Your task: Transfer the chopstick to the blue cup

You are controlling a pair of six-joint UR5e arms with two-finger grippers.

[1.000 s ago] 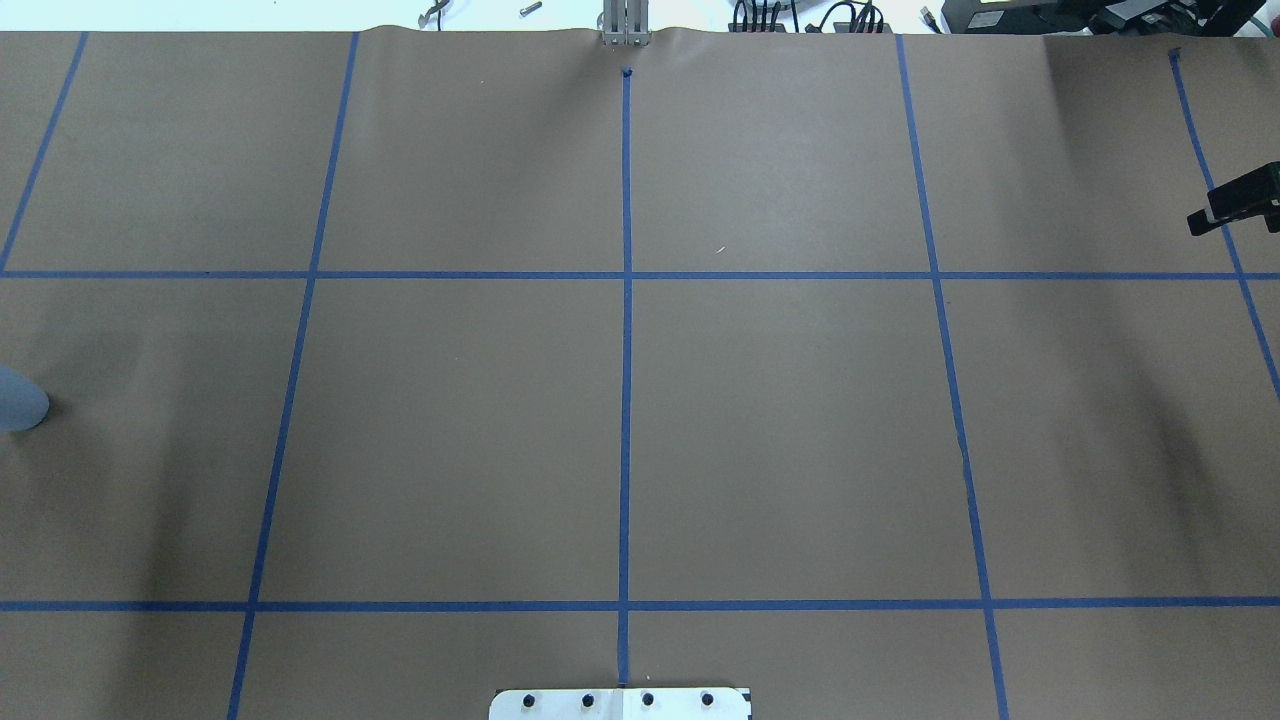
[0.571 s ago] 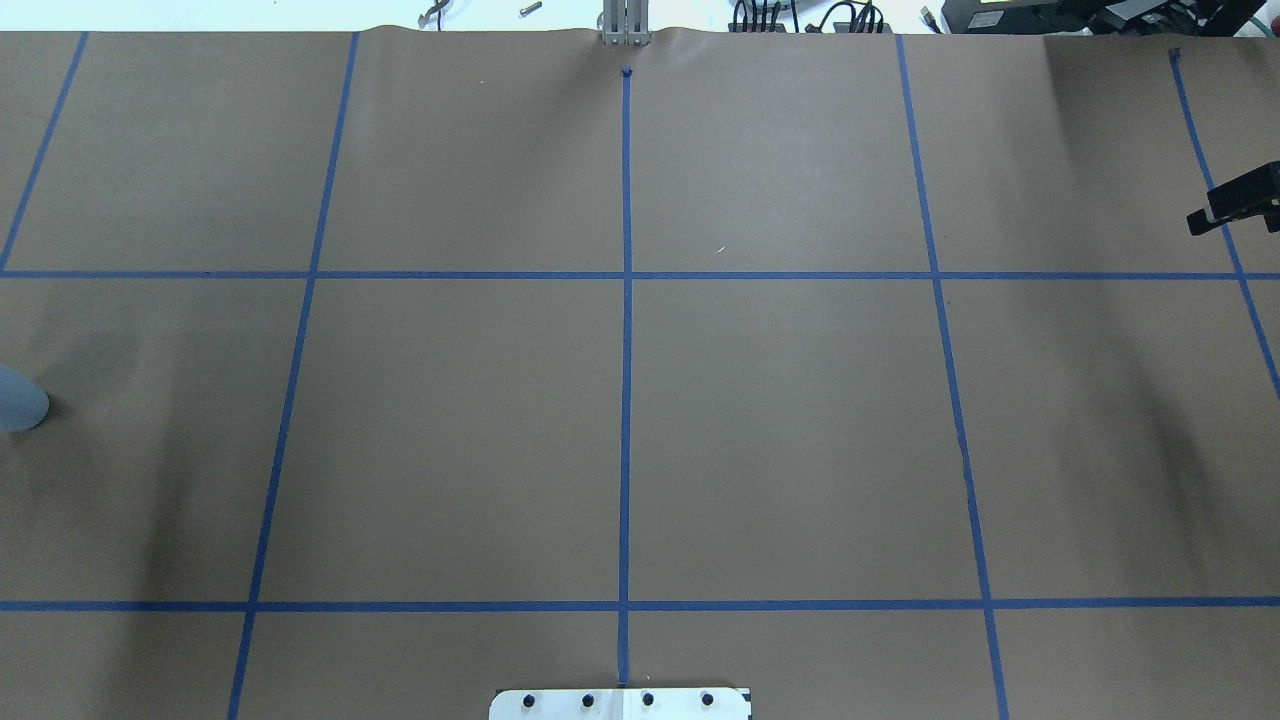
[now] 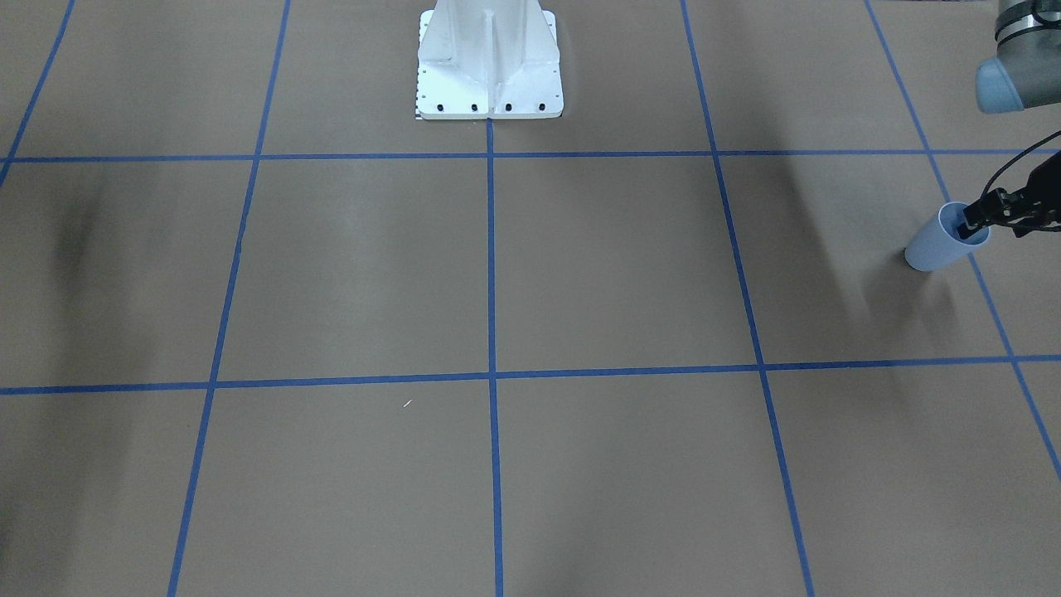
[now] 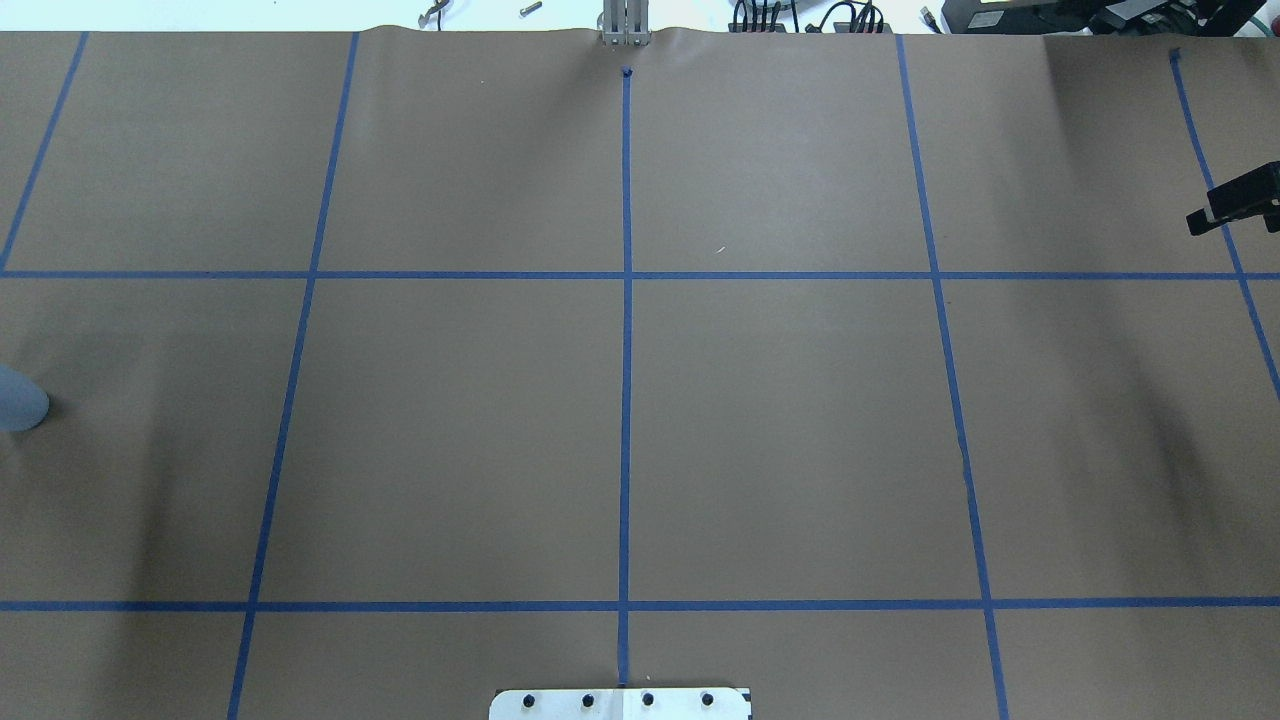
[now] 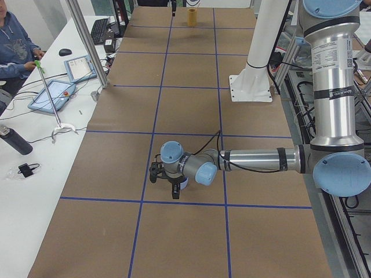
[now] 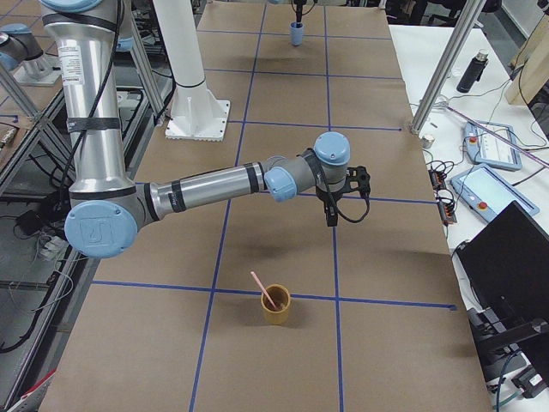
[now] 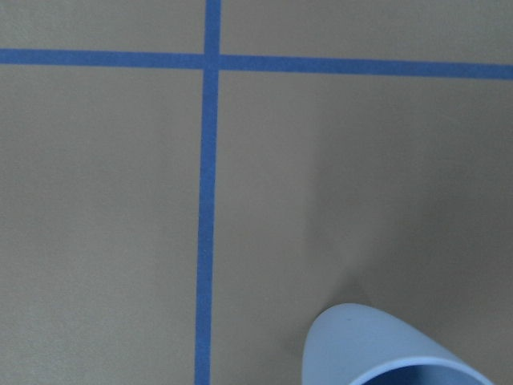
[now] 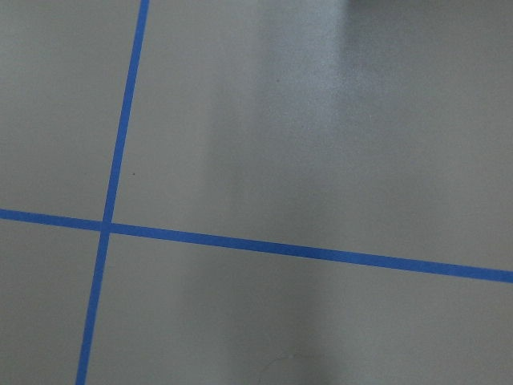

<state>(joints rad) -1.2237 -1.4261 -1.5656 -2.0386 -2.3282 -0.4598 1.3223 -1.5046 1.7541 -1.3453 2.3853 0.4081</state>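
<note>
The light blue cup (image 3: 937,245) stands upright near the table's left end; it also shows in the overhead view (image 4: 15,398) and the left wrist view (image 7: 385,353). My left gripper (image 3: 971,222) hangs at the cup's mouth, and it is open. The pale pink chopstick (image 6: 262,289) leans in a tan cup (image 6: 276,307) at the table's right end. My right gripper (image 6: 333,216) points down above the table, apart from the tan cup; it is open. Neither gripper visibly holds anything.
Brown paper with a blue tape grid covers the table. The white robot pedestal (image 3: 489,66) stands at the near middle edge. A side table with tablets (image 5: 49,95) and an operator lies beyond the far edge. Metal posts (image 6: 446,64) stand there.
</note>
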